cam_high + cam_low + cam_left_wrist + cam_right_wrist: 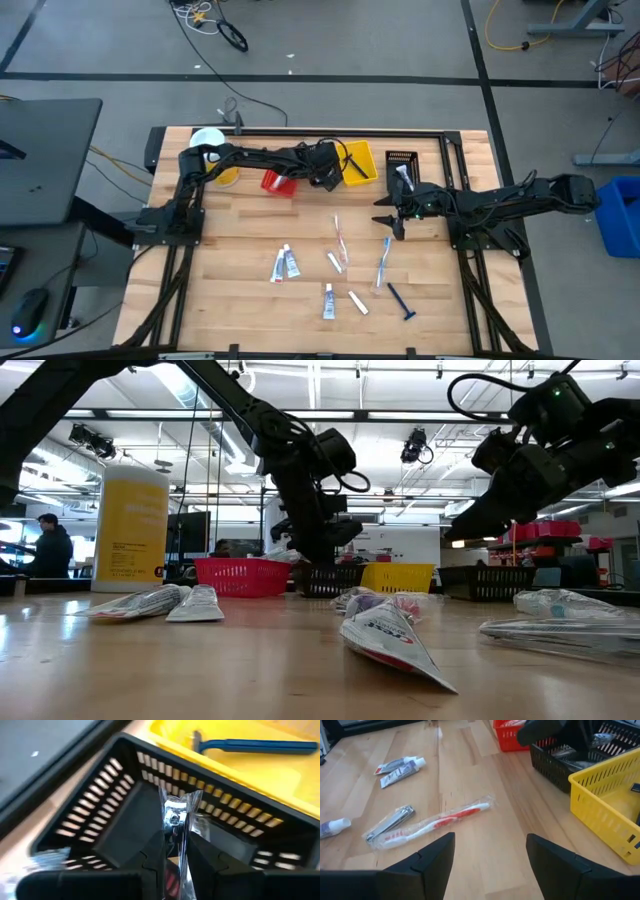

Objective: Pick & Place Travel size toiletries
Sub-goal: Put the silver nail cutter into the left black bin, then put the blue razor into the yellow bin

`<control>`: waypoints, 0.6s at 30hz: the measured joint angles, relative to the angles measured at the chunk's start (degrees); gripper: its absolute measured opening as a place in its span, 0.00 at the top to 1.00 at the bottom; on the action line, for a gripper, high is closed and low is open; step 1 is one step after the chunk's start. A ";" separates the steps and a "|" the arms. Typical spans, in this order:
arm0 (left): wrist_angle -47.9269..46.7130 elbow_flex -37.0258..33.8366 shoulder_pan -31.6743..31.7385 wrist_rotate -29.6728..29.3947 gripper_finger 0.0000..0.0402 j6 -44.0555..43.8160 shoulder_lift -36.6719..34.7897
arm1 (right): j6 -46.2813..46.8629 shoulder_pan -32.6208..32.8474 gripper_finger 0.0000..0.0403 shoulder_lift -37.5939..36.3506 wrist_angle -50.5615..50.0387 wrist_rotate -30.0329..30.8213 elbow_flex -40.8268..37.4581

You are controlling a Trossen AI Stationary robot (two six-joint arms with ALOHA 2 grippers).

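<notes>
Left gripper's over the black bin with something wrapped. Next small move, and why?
Probably open the left gripper and drop the piece. It is shut on a clear-wrapped item, hanging right over the black bin, so nothing seems left but the release. The right gripper hangs open over bare table, short of the wrapped red toothbrush, likely the next pick.

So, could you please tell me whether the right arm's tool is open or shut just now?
Open. In its wrist view the right tool has its two dark fingers spread wide apart over bare table, with nothing between them.
</notes>
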 joint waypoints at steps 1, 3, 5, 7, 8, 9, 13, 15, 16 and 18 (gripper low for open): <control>0.27 -0.33 0.00 0.84 0.83 -0.03 -0.02 | 0.00 0.00 0.36 0.00 -0.14 0.00 -0.02; 1.15 -1.38 -0.04 0.82 0.83 0.11 -0.02 | 0.00 0.01 0.36 0.00 -0.07 0.01 -0.02; 2.09 -1.96 -0.12 0.05 0.83 0.30 -0.02 | 0.00 0.00 0.36 0.00 -0.09 0.02 -0.01; 3.18 -1.95 -0.11 0.72 0.82 0.56 -0.02 | 0.00 0.02 0.37 0.00 -0.09 0.02 -0.02; 3.67 -1.93 -0.11 1.44 0.81 1.24 -0.02 | 0.00 0.02 0.38 0.00 -0.09 0.02 -0.02; 3.69 -1.93 -0.11 1.95 0.80 1.75 -0.02 | 0.00 0.02 0.39 0.00 -0.09 0.02 -0.02; 3.75 -1.93 -0.13 1.68 0.72 2.01 -0.02 | 0.00 0.02 0.40 0.00 -0.09 -0.04 -0.02; 4.06 -1.93 -0.15 0.99 0.67 2.41 -0.02 | 0.01 0.02 0.38 0.00 -0.09 -0.04 -0.02; 4.24 -1.90 -0.15 0.63 0.66 2.94 -0.02 | 0.00 0.02 0.37 0.00 -0.12 -0.05 -0.02; 4.14 -1.46 -0.13 0.46 0.63 3.26 -0.02 | 0.00 0.02 0.35 0.00 -0.39 -0.07 -0.02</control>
